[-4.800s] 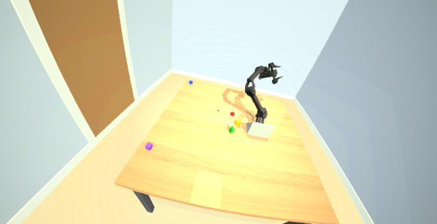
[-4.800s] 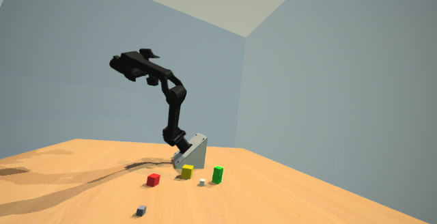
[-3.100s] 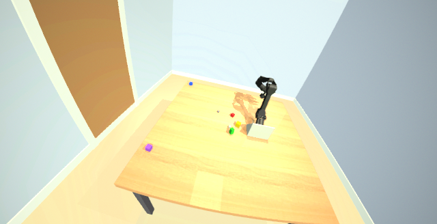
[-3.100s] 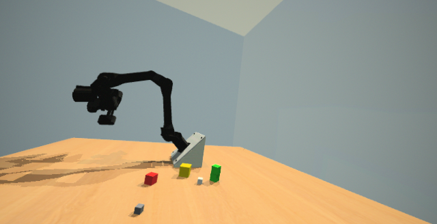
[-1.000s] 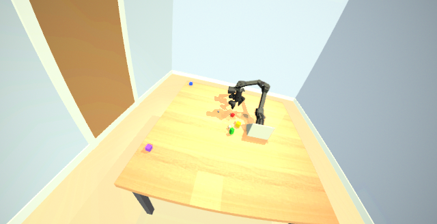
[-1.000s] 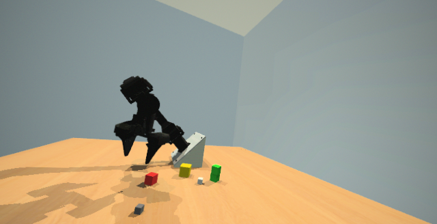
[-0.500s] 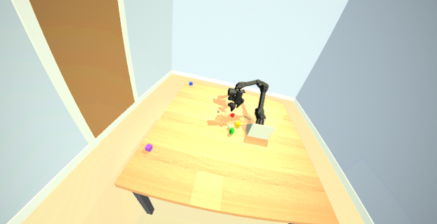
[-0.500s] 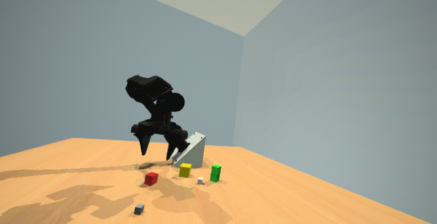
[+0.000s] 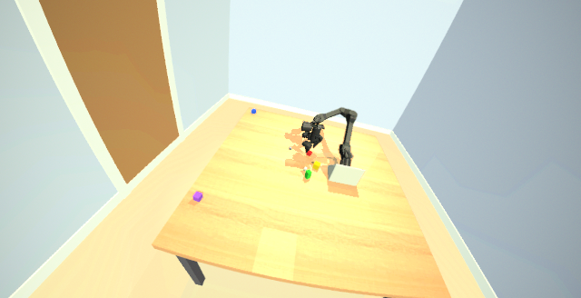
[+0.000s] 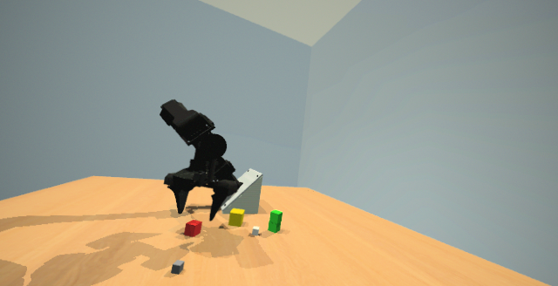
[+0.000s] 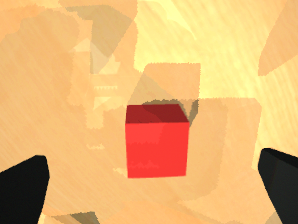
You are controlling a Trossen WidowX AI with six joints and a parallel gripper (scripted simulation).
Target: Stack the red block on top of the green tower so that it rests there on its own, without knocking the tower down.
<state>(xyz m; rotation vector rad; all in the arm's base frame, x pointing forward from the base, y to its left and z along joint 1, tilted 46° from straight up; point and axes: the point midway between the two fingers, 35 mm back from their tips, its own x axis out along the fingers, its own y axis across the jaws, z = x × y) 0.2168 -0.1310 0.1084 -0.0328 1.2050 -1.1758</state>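
The red block (image 9: 309,153) (image 10: 193,228) (image 11: 157,150) sits on the table. In the wrist view it lies between the two fingers in the picture, about midway. The green tower (image 9: 308,174) (image 10: 275,221), two green blocks high, stands upright with nothing on top. My gripper (image 10: 196,217) (image 11: 157,165) is open and empty. Its fingertips are above the table, a little higher than the red block and close to it. In the top view the fingertips are small and partly hidden by the arm.
A yellow block (image 9: 317,165) (image 10: 236,217) stands between the red block and the tower. A small white block (image 10: 255,231) is beside the tower. A small grey block (image 9: 290,148) (image 10: 177,267) lies apart. A wedge-shaped stand (image 9: 347,175) (image 10: 250,196) is behind. Purple (image 9: 197,196) and blue (image 9: 253,111) blocks are far off.
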